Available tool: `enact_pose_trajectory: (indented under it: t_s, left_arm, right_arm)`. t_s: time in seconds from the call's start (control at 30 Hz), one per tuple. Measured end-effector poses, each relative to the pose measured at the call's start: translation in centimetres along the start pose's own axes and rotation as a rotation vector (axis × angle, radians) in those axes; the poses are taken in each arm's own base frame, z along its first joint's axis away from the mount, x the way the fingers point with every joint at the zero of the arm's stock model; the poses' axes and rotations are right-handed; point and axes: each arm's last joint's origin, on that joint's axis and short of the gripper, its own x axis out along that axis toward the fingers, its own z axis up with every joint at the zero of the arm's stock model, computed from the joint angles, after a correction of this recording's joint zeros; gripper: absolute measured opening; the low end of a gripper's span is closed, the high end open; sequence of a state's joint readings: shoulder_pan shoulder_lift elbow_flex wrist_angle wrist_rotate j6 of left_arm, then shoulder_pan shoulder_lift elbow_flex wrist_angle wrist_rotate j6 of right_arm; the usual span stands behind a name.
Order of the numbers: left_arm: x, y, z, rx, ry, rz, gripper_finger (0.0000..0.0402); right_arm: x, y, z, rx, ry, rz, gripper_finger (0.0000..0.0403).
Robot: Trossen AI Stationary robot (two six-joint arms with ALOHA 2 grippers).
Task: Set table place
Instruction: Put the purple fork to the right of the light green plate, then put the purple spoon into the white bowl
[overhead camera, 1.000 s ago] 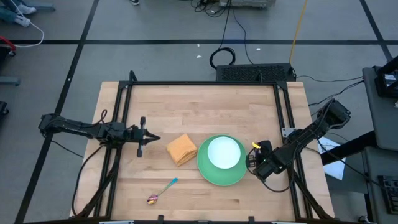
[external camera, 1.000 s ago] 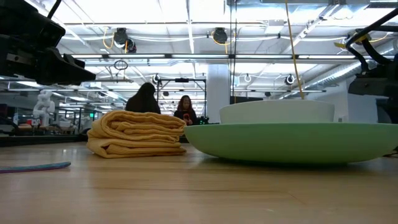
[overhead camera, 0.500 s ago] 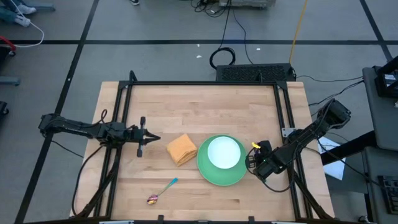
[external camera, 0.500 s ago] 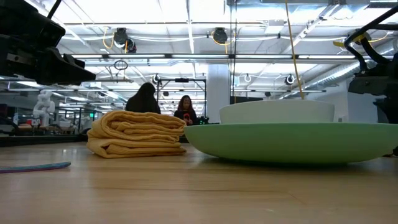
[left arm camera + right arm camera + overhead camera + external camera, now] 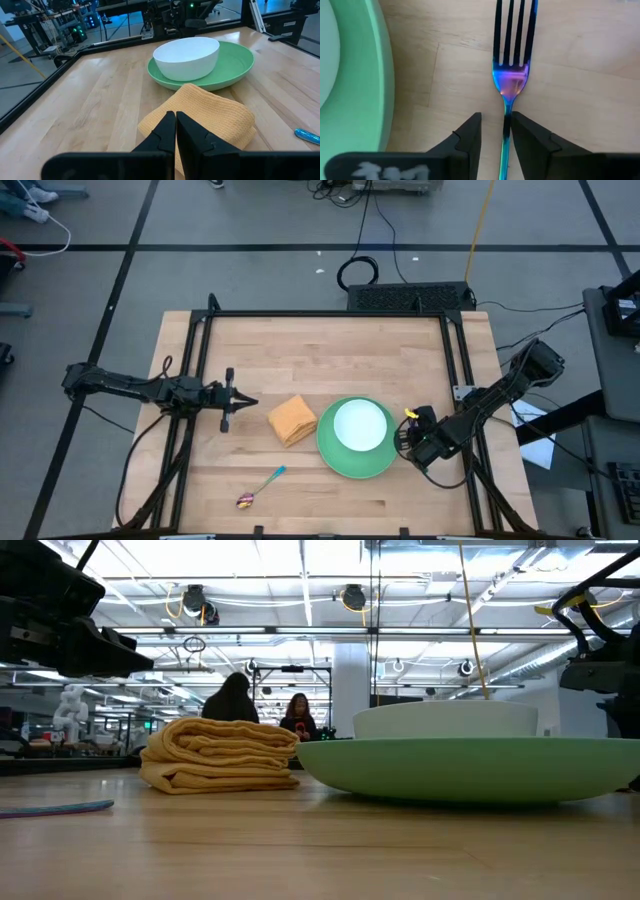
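Note:
A green plate point(image 5: 355, 455) with a white bowl point(image 5: 359, 425) in it sits near the table's middle right. A folded orange napkin point(image 5: 292, 420) lies flat just left of it. The spoon point(image 5: 260, 487) lies near the front edge. In the right wrist view the fork point(image 5: 512, 60) lies flat on the wood beside the plate's rim point(image 5: 367, 100). My right gripper point(image 5: 496, 132) stands open over it, one finger on each side of the handle. My left gripper point(image 5: 250, 403) hovers shut, left of the napkin point(image 5: 205, 112). My right gripper points down from above, its fingers across the fork's handle point(image 5: 506, 125) just behind the neck. A gap shows on one side of the handle. The other side lies close to a finger point(image 5: 527, 137); whether they touch I cannot tell.
Black rails point(image 5: 200, 380) run along the table's left, far and right sides. People sit in the room beyond the far edge point(image 5: 232, 700). Bare wood lies behind the plate and along the front right.

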State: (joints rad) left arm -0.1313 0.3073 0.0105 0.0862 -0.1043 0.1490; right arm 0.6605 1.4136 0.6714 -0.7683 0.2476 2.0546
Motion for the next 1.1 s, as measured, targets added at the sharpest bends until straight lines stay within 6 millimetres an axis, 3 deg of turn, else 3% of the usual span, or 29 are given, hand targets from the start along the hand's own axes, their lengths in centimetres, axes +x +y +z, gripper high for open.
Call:
enact_pose_trajectory:
  t_s: [0.9,1.1]
  left_arm:
    - [0.0,0.0,-0.1,0.0,0.006,-0.001,0.0019]
    - [0.0,0.0,-0.1,0.0,0.007,-0.001,0.0019]
  right_arm:
    - [-1.5,-0.5,0.7,-0.053,0.023,0.042,0.0099]
    - [-2.4,-0.3,1.2,-0.138,-0.038,0.152,0.0062]
